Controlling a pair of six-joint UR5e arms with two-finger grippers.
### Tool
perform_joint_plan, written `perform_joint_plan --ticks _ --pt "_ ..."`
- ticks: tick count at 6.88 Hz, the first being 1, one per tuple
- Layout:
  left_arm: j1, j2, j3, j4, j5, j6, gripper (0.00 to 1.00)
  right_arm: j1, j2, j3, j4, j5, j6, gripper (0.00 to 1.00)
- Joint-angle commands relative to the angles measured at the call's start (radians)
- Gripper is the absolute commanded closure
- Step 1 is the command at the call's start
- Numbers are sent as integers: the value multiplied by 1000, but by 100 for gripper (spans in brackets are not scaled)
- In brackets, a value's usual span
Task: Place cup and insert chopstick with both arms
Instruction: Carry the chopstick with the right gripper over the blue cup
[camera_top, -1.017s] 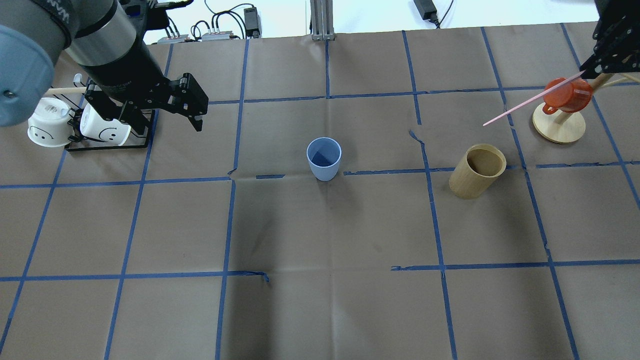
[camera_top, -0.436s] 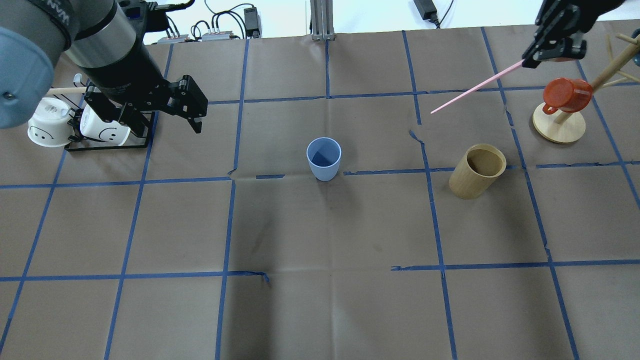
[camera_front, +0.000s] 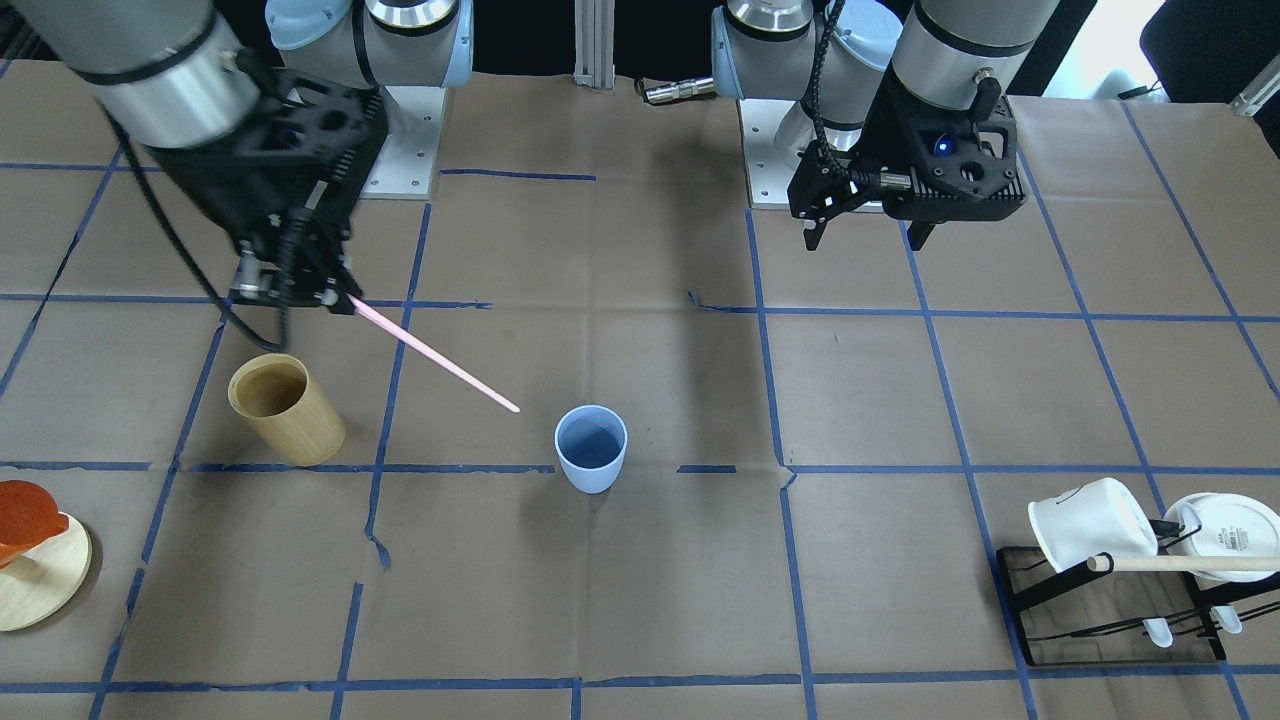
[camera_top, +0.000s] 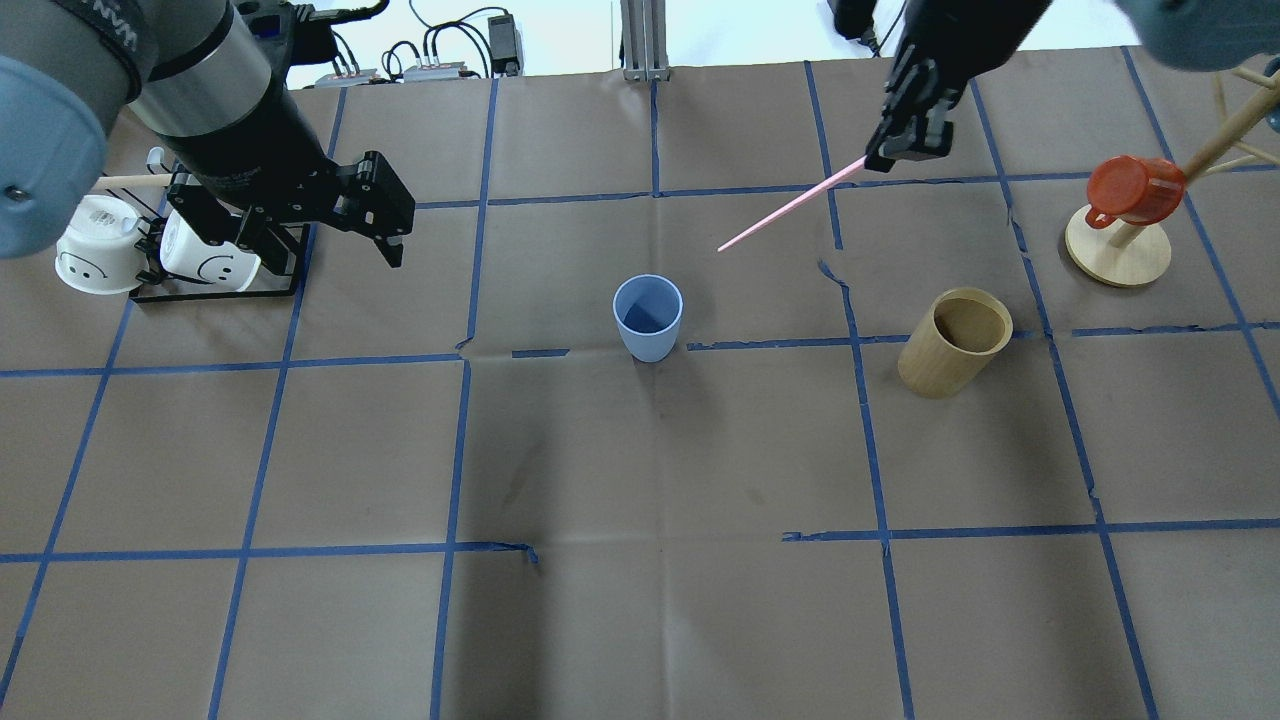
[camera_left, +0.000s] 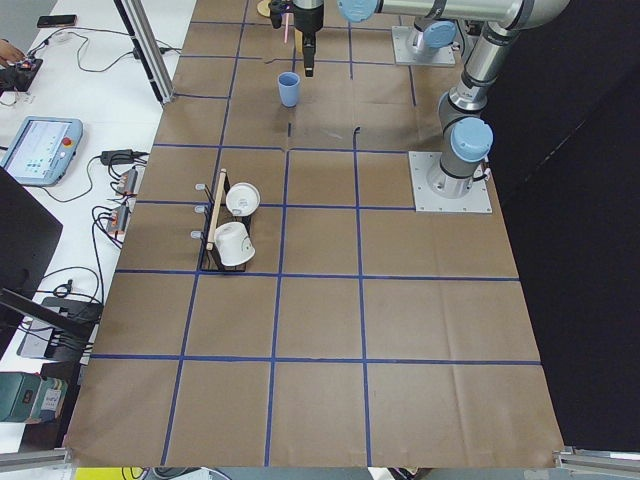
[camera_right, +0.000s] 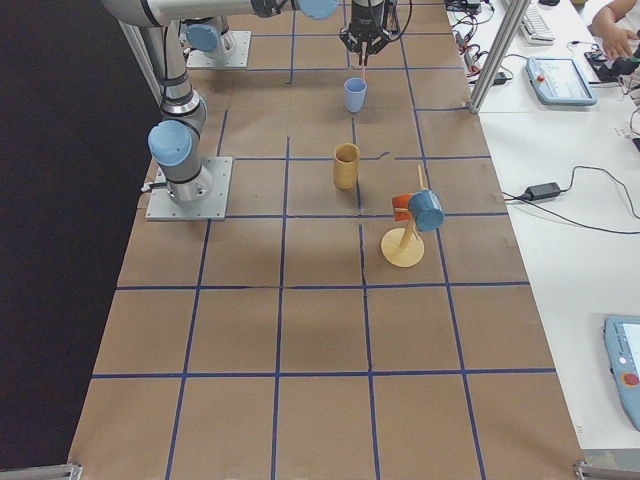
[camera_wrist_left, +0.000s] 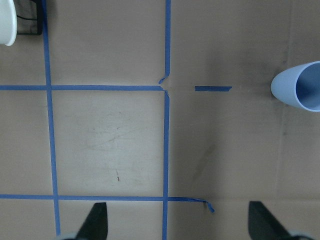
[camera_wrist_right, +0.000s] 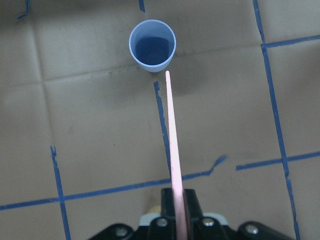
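Observation:
The light blue cup (camera_top: 648, 318) stands upright at the table's middle, also in the front view (camera_front: 591, 448). My right gripper (camera_top: 893, 150) is shut on the pale pink chopstick (camera_top: 790, 205) at its upper end, above the table, beyond and to the right of the cup. The stick slants down toward the cup. In the right wrist view its tip (camera_wrist_right: 167, 73) ends just short of the cup's rim (camera_wrist_right: 152, 45). My left gripper (camera_front: 865, 235) is open and empty, hovering left of the cup. Its fingertips (camera_wrist_left: 97, 222) stand wide apart, with the cup (camera_wrist_left: 300, 87) at that view's right edge.
A tan bamboo cup (camera_top: 955, 340) stands right of the blue cup. A wooden mug tree (camera_top: 1117, 250) with an orange mug (camera_top: 1135, 190) is at the far right. A black rack (camera_top: 215, 292) with white mugs (camera_top: 95, 255) and a wooden rod (camera_front: 1180, 563) is at the far left.
My right gripper has carried the chopstick leftward from near the mug tree toward the blue cup. The left arm has barely moved. The cup stays put.

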Motion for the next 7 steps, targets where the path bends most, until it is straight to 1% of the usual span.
perform_joint_plan --ticks 1,3,4,5,7 --pt "0 0 0 0 0 0 0 94 60 13 -66 -6 89 93" --pt "0 0 -1 0 2 0 0 128 71 52 -146 -15 108 93" --pt "0 0 -1 0 0 0 0 128 71 95 -205 -23 108 93" --pt "0 0 -1 0 2 0 0 128 70 121 -239 -65 108 93" --pt "0 2 -3 0 2 0 0 128 64 128 -240 -79 108 93"
